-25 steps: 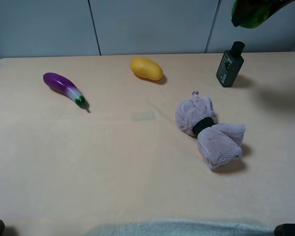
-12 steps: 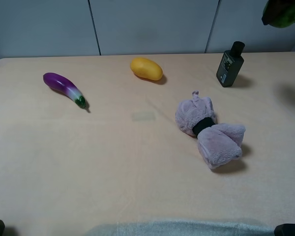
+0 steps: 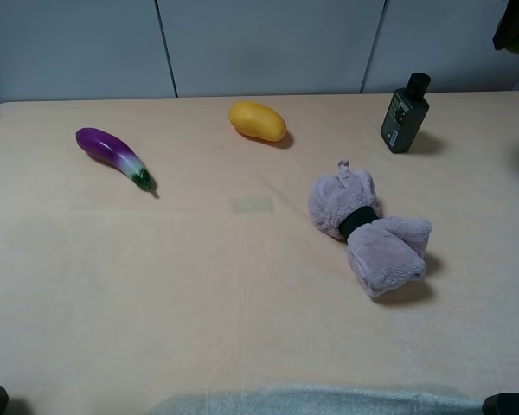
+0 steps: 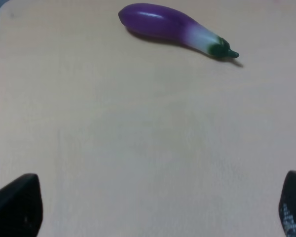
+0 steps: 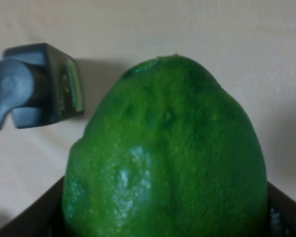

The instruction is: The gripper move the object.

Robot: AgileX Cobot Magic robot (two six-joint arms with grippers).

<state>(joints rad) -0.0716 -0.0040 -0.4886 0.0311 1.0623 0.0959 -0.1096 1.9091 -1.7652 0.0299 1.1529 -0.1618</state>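
At far right, mostly cropped, right end effector (image 3: 517, 26) clamped around lime (image 5: 167, 153); left end effector (image 4: 155, 205) spread wide, empty.

On the beige table (image 3: 156, 285) we see a purple eggplant (image 3: 112, 154) at left, a yellow fruit (image 3: 257, 120) behind centre, a dark bottle (image 3: 405, 113) upright at right — and a black-banded mauve cloth bundle (image 3: 369, 232).

Big pale peach tabletop (image 3: 156, 294), purple eggplant (image 3: 111, 152) with a green tip lying at the far left, yellow fruit (image 3: 257, 120) near the back middle, dark bottle (image 3: 405, 112) standing at the back right, fluffy pink-purple cloth (image 3: 382, 255) right of the middle, black band (image 3: 358, 221) around it
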